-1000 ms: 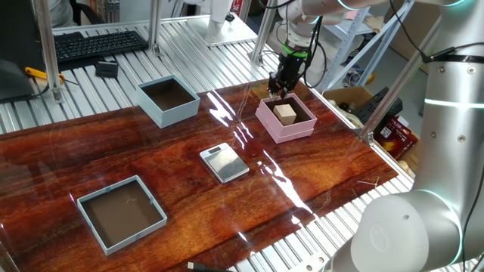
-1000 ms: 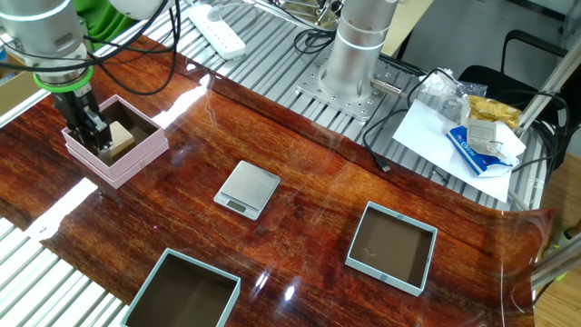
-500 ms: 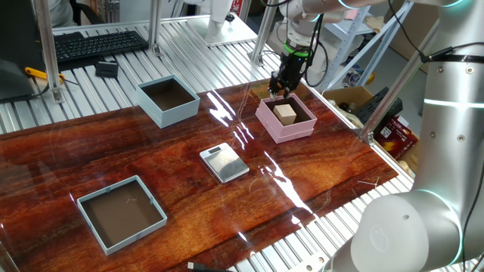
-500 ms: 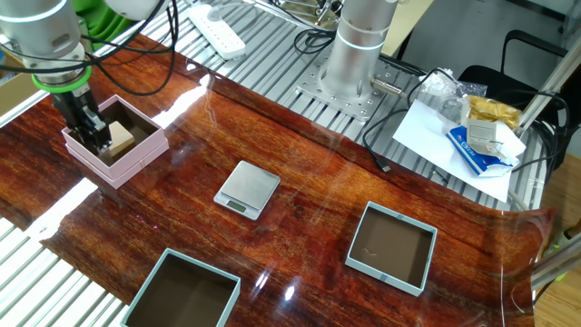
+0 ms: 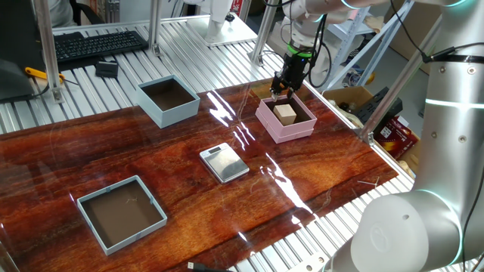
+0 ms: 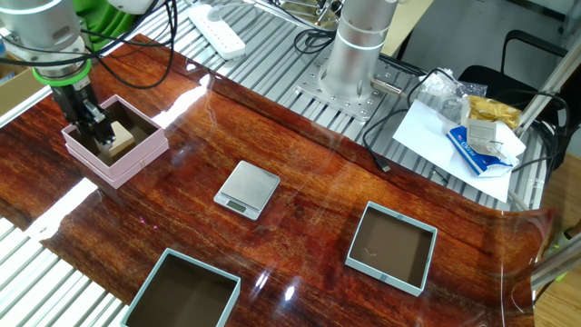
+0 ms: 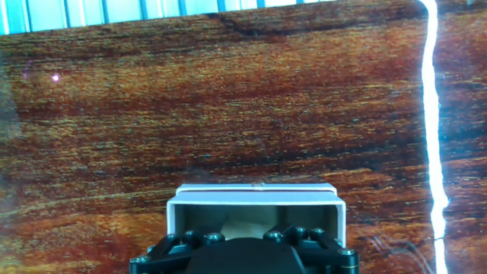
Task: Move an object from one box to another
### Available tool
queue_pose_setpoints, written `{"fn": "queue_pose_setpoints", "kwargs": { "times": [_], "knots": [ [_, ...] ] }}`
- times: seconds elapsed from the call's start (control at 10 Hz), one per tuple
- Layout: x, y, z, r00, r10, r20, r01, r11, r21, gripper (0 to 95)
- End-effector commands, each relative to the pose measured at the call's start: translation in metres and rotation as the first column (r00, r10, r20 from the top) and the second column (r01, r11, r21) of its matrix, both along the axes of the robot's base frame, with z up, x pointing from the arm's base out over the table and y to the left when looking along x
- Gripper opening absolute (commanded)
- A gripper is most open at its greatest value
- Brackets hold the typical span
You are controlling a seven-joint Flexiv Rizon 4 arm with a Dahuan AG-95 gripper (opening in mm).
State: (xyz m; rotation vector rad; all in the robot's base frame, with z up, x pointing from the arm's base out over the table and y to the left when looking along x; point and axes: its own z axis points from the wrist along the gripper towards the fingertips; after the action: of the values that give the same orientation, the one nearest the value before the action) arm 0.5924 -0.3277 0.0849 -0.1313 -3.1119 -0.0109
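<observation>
Overhead, the gripper [image 5: 284, 88] pointed straight down above the pink box [image 5: 304, 128], which sat near the bench's [image 5: 181, 204] far right corner in one fixed view. Its dark fingers hung over the box's back wall, and the cube [image 5: 285, 113] rested on the box's dark floor just in front of them. From the other fixed view the gripper [image 6: 102, 130] hung over the pink box [image 6: 127, 159] and its fingertips stood near the rim, higher than the cube [image 6: 122, 139]. How far apart the fingers stood did not show clearly in any view, so I cannot tell whether the gripper was wide or narrow, and nothing showed it holding the cube. In the hand view the gripper's black body filled the bottom edge, with the pink box's [image 7: 256, 199] pale far wall just past it and a sliver of the cube [image 7: 247, 226] between them. A tall blue box [image 5: 168, 100] stood by the bench's far edge, well apart from the pink box, with a dark inside. A silver scale [image 5: 224, 162] lay near the middle of the bench, and a shallow tray [image 5: 122, 212] sat near the front left corner.
</observation>
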Motion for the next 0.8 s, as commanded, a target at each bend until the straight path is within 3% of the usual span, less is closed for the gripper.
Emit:
{"fn": "queue_pose_setpoints", "kwargs": {
  "times": [0.1, 0.2, 0.3, 0.4, 0.8],
  "knots": [
    [0.0015, -0.0002, 0.0003, 1.0, 0.004, 0.003, -0.004, 1.0, 0.002, 57.0],
    [0.0017, -0.0005, 0.0004, 1.0, 0.014, 0.003, -0.014, 1.0, 0.006, 57.0],
    [0.0017, -0.0004, 0.0005, 1.0, 0.026, 0.002, -0.026, 1.0, 0.008, 38.0],
    [0.0023, -0.0011, 0.0011, 0.999, 0.049, -0.011, -0.049, 0.999, 0.009, 0.0],
    [0.0036, -0.003, 0.0025, 0.998, 0.059, -0.008, -0.059, 0.998, 0.012, 0.0]
  ]
}}
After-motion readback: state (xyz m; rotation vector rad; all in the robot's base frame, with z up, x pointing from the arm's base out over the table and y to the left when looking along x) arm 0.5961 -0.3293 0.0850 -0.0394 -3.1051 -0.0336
